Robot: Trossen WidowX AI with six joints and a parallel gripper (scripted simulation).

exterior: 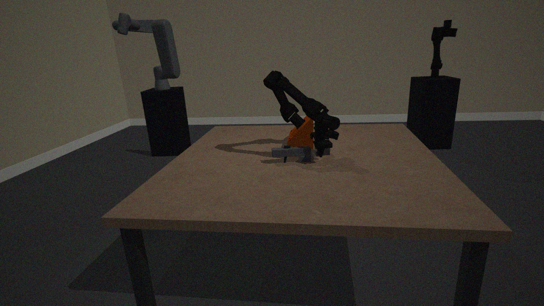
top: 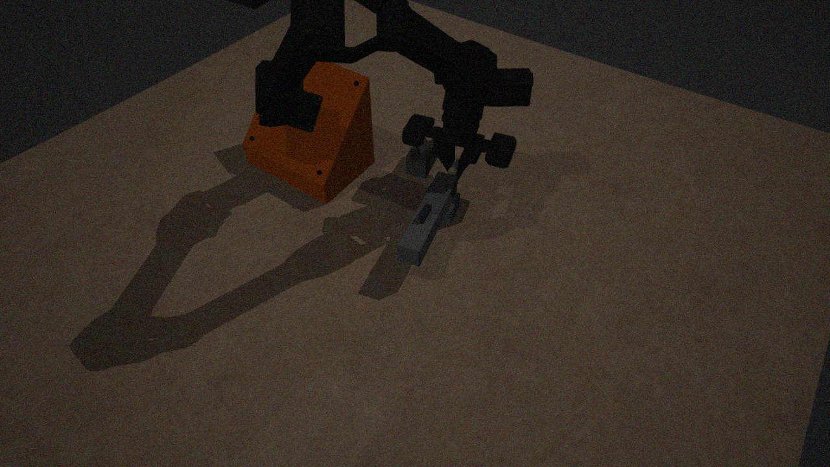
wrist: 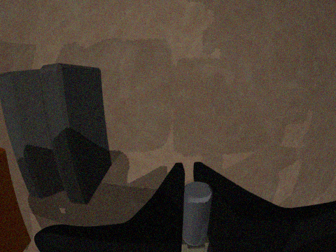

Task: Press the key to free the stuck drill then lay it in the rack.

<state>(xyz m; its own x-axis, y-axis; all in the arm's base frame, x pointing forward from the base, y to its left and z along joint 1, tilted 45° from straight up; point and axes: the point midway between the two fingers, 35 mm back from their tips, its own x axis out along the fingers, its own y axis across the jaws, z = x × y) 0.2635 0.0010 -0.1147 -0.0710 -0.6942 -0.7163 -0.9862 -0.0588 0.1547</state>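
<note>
The grey sleeve [top: 413,240] [exterior: 279,153] is a bar held above the table by a grey block. The dark key [top: 425,213] [exterior: 284,159] stands in its slot, with its lower end sticking out underneath. My gripper [top: 453,172] [exterior: 320,155] [wrist: 187,169] is shut on the drill at the sleeve's far end. The drill [wrist: 197,217] is a light grey cylinder between the fingers in the wrist view. The fingers hide where it meets the sleeve, so I cannot tell how deep it sits. The grey rack [top: 418,164] [exterior: 325,151] [wrist: 84,101] stands beside the gripper, left in the wrist view.
A large orange wedge-shaped block [top: 353,133] [exterior: 300,137] [wrist: 10,213] stands beyond the rack, close to the arm's base. Everything stands on the brown table [top: 551,348] [exterior: 266,194]. Two other arms stand on black pedestals [exterior: 165,125] [exterior: 433,114] beyond the table.
</note>
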